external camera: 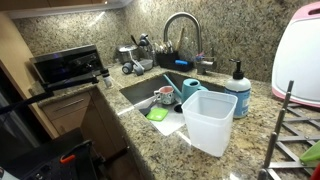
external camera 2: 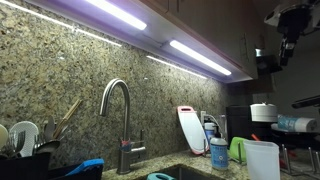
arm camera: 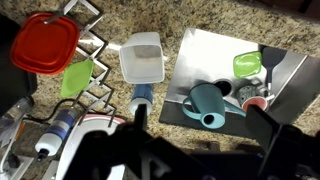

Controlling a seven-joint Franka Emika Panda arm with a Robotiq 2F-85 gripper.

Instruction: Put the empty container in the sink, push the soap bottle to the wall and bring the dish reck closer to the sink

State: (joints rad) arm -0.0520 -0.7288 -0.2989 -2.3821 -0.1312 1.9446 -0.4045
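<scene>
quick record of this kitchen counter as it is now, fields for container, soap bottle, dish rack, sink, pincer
container: upright on the counter beside the sink, looks empty
soap bottle: on the counter next to the container, standing off the wall
dish rack: on the far side of the container from the sink, red lid on it
sink: holds a teal jug and a mug
pincer: open, holding nothing, above the counter

The gripper (arm camera: 197, 118) enters the wrist view from 6 o'clock, jaws spread wide and holding nothing. In an exterior view the gripper (external camera 2: 288, 42) hangs high at 2 o'clock, pointing down.
</scene>
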